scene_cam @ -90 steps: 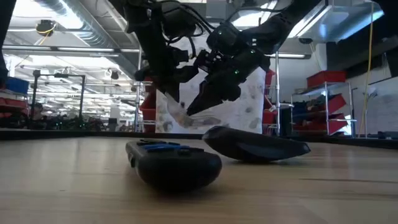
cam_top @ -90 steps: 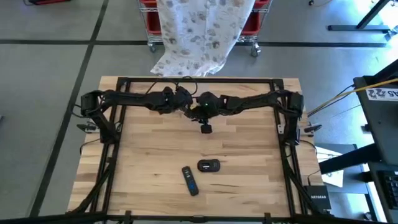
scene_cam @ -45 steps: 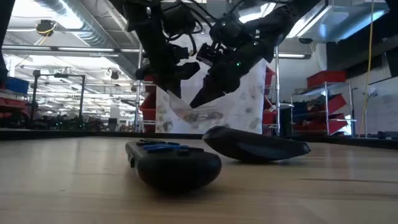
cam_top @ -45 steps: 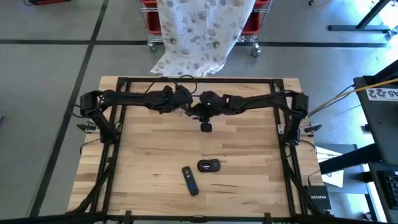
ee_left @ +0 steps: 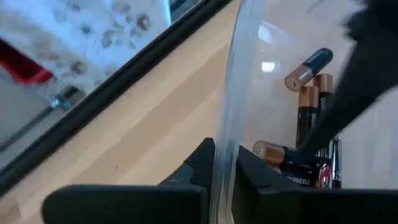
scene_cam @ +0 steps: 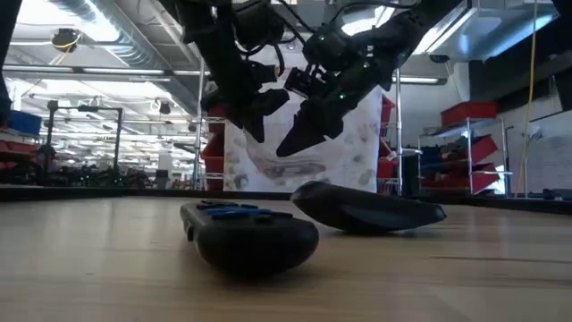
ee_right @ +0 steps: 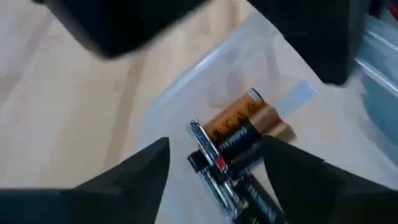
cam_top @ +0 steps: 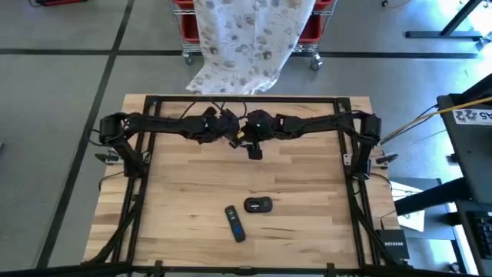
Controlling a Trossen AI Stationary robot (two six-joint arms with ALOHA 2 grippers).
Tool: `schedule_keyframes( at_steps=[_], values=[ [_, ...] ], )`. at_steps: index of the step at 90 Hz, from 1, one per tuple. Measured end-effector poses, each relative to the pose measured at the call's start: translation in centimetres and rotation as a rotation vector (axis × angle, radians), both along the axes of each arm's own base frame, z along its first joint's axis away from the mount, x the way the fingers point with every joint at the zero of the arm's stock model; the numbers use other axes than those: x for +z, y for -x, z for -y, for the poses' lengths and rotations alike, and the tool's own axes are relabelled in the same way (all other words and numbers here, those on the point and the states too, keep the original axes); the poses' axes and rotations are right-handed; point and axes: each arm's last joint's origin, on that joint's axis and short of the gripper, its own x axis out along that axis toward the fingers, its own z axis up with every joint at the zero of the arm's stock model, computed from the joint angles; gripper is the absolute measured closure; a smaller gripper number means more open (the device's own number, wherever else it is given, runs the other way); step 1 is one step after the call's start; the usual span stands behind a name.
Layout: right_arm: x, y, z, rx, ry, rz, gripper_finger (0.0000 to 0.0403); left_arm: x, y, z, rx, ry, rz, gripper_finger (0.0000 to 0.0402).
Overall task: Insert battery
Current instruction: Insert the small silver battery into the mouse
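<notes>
A black remote (cam_top: 234, 223) lies near the table's front edge, beside its loose battery cover (cam_top: 258, 205). At the far middle of the table stands a clear plastic container (ee_left: 273, 43) with several copper-and-black batteries (ee_left: 309, 93) lying in it. My left gripper (ee_left: 227, 171) is shut on the container's wall. My right gripper (ee_right: 214, 168) hangs open over the container, its fingers on either side of the batteries (ee_right: 239, 134); it holds nothing. In the high view both grippers (cam_top: 231, 137) (cam_top: 249, 143) meet there. My left gripper pinches the container's thin clear side wall (ee_left: 231, 124) between its two fingers, one finger inside the container and one outside. The wall's top edge runs away from the fingers. Whether the container rests on the table or is lifted does not show.
A black frame (cam_top: 246, 98) runs round the table's far and side edges. Behind the far edge hangs a patterned white cloth (cam_top: 246, 38) over a red cart. Bare wood lies between the container and the remote.
My right gripper has opened over the batteries and risen a little, drawing slightly toward the table's far edge. The left gripper, the container, the remote and the cover have stayed in place.
</notes>
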Motion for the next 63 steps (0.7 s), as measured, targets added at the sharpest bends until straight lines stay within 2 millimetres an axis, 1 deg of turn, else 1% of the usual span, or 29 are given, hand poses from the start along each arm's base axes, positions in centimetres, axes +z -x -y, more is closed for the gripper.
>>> schedule_keyframes(
  at_steps=[11, 23, 30, 41, 63],
  values=[
    [-0.1, 0.0, -0.1, 0.037, -0.019, 0.001, 0.0147, 0.4, -0.3, 0.6, -0.025, -0.041, -0.02, 0.0394],
    [-0.6, 0.2, -0.4, 0.091, -0.075, -0.027, 0.0155, 0.6, -0.3, 0.6, -0.021, -0.081, -0.047, 0.0394],
    [-0.3, 0.3, -0.5, 0.098, -0.08, -0.022, 0.016, 0.5, -0.1, 0.6, -0.007, -0.092, -0.064, 0.0394],
    [0.4, 0.5, -0.5, 0.09, -0.067, -0.011, 0.0164, 0.5, 0.1, 0.6, 0.009, -0.116, -0.096, 0.0394],
    [0.2, 0.5, -0.2, 0.032, -0.001, -0.042, 0.0164, 0.5, 0.2, 0.5, 0.016, -0.137, -0.108, 0.0394]
  ],
)
